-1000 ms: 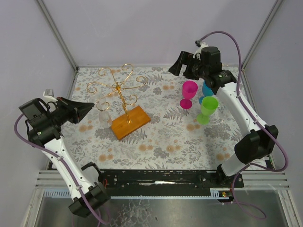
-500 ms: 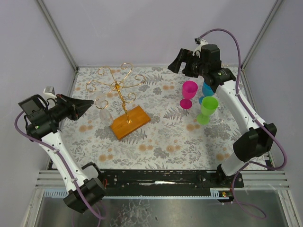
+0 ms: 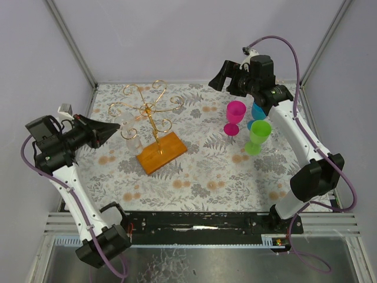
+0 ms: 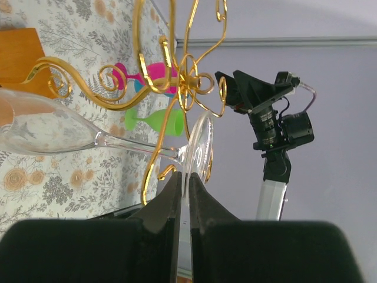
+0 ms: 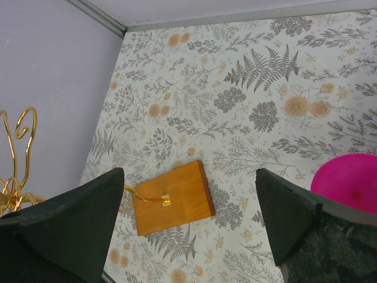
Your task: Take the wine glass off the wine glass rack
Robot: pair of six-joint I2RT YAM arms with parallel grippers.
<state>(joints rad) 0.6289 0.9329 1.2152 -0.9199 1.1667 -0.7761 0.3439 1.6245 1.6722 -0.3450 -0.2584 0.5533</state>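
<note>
While the rack's wooden base (image 3: 162, 152) kept its spot, the left gripper (image 3: 116, 126) had crept only slightly up the overhead frame, already at the wine glass rack (image 3: 154, 121). The wine glass (image 3: 132, 140) had drifted a little up-frame with it. The wrist view showed why: the two fingers (image 4: 168, 197) stood almost together, pinched on the thin rim of the glass's foot, which they held edge-on. That read as a secured grip with extraction under way but unfinished, since the stem was crossed by gold wire and the foot sat just beside a curl of the rack (image 4: 188, 79). Whether it had cleared its loop could not be told. In that view the glass's long axis ran across the frame, bowl at far left and foot at centre, dipping slightly rightward. From overhead the bowl hung below the wire arms, left of the base. The right gripper (image 5: 188, 200) hovered at upper right with its fingers wide apart, holding nothing, and had scarcely moved.
</note>
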